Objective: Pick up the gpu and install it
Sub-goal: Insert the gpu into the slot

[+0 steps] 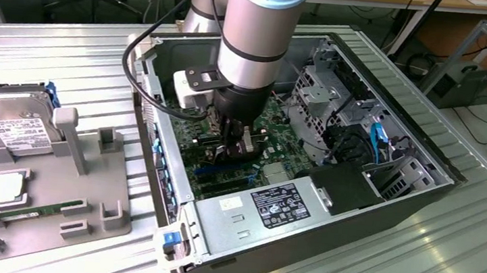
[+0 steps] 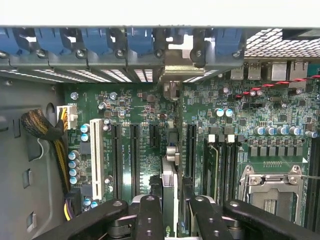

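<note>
Pincer (image 2: 170, 210) fingers (image 2: 149, 220) fill the wrist view's foreground, partly closed on the gpu (image 2: 170, 192), which stands edge-on between them. Card is upright over the motherboard (image 2: 260, 110), its silver bracket end (image 2: 176, 65) meeting the case's rear slot wall. Whether its lower edge is seated in a slot cannot be told.

Exterior view: arm (image 1: 254, 36) reaches down into the open computer case (image 1: 419, 189); arm hides most of the card, only a dark shape (image 1: 240, 148) visible below the wrist.

Around: grey fixture tray (image 1: 46, 204) on the desk (image 1: 80, 58) at the exterior view's left, holding a hard drive (image 1: 9, 122) and memory stick (image 1: 23, 214). Power supply (image 1: 263, 206) sits at the case's near end.
</note>
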Robot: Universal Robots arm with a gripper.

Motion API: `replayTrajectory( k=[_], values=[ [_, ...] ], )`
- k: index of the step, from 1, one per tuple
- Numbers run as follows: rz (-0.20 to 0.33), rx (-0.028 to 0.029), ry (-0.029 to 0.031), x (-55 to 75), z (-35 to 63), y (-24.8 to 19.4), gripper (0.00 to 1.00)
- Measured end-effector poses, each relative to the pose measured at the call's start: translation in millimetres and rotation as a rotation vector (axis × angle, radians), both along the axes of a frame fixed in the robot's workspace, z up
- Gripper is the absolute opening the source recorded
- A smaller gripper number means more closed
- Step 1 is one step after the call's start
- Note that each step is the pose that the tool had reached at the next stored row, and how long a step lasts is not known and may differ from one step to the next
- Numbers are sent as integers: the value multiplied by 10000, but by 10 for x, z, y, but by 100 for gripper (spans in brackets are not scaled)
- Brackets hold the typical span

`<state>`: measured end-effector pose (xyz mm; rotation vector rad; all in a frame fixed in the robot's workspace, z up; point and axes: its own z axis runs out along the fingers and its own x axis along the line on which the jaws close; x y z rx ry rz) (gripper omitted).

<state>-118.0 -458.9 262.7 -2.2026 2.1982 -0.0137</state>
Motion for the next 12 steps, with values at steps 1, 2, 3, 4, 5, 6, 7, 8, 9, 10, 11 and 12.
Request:
replayTrajectory(
  k=[1, 2, 3, 4, 5, 6, 7, 8, 9, 10, 11, 12],
  values=[
    [-1, -2, 1, 0, 10, 0, 26],
    [-1, -7, 4, 0, 21, 0, 26],
    [-1, -6, 4, 0, 26, 0, 26],
    [-1, -5, 3, 0, 26, 1, 26],
    [-4, -4, 3, 0, 26, 1, 26],
    [-7, 1, 3, 0, 25, 1, 26],
    [-15, 10, 4, -1, 21, 1, 26],
    [-28, 19, 4, -1, 15, 1, 26],
    [-42, 23, 4, -1, 7, 1, 26],
    [-53, 22, 7, 0, -1, 1, 26],
    [-66, 23, 8, 0, -10, 1, 26],
    [-77, 23, 9, 0, -18, 1, 26]
  ],
)
